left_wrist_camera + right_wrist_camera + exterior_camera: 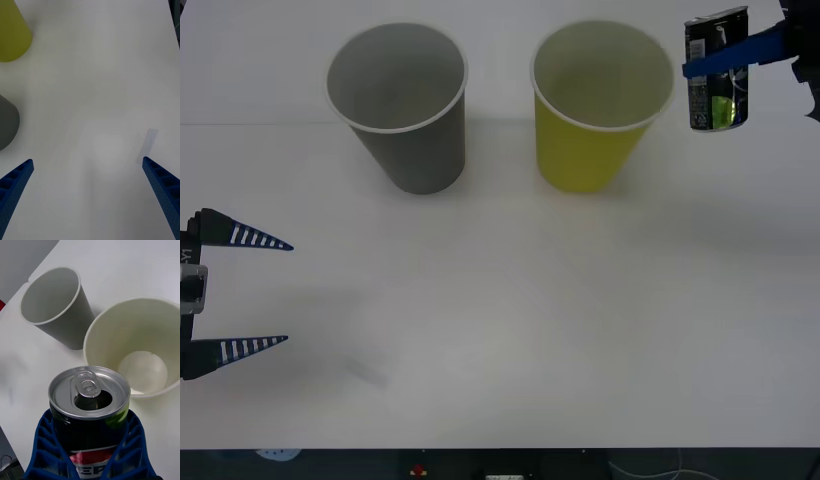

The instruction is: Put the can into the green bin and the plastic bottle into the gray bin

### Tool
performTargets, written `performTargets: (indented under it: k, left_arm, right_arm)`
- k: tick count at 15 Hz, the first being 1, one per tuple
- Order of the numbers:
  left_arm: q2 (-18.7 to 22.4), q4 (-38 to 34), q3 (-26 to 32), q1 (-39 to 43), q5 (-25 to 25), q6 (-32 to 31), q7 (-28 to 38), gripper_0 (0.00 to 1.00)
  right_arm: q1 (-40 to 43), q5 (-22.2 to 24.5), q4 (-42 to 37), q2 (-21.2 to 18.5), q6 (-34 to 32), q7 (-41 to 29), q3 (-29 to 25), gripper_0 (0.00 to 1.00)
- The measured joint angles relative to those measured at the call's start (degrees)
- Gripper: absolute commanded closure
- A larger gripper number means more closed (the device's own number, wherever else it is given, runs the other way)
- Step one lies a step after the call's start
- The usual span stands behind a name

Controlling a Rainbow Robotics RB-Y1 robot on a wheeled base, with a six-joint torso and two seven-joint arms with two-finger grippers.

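My right gripper point(725, 58) is shut on the can point(717, 72), holding it in the air just right of the green bin point(598, 110). Seen from the right wrist, the can point(90, 408) is upright with its silver top and pull tab showing, blue fingers point(45, 442) on both sides, and the green bin's pale inside point(142, 367) lies just beyond it. The gray bin point(402, 105) stands upright to the left of the green one and shows again point(56, 307) in the right wrist view. My left gripper point(265, 295) hovers open at the table's left side. The plastic bottle is out of view.
Both cups stand near the back of the white table point(510, 320). The left wrist view catches the green cup's side point(11, 33) and the gray cup's side point(5, 123) at its edge. The table's front edge point(500, 450) runs along the bottom of the front view.
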Motion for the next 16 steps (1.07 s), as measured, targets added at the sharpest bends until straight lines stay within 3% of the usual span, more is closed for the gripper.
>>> performTargets:
  k: [4, 9, 15, 16]
  left_arm:
    - [0.0, 0.0, 0.0, 0.0, 0.0, 0.0, 0.0, 0.0]
    - [0.0, 0.0, 0.0, 0.0, 0.0, 0.0, 0.0, 0.0]
    - [0.0, 0.0, 0.0, 0.0, 0.0, 0.0, 0.0, 0.0]
    - [0.0, 0.0, 0.0, 0.0, 0.0, 0.0, 0.0, 0.0]
  right_arm:
    - [-11.73, 9.15, 9.87, 5.55, 0.0, 0.0, 9.36, 1.0]
    - [-22.12, 18.17, 22.44, 13.27, 1.03, 0.57, 16.1, 1.0]
    - [-26.78, 20.73, 31.38, 17.34, 6.15, 3.49, 21.15, 1.0]
    - [-26.8, 20.77, 31.41, 17.37, 6.23, 4.18, 21.16, 0.93]
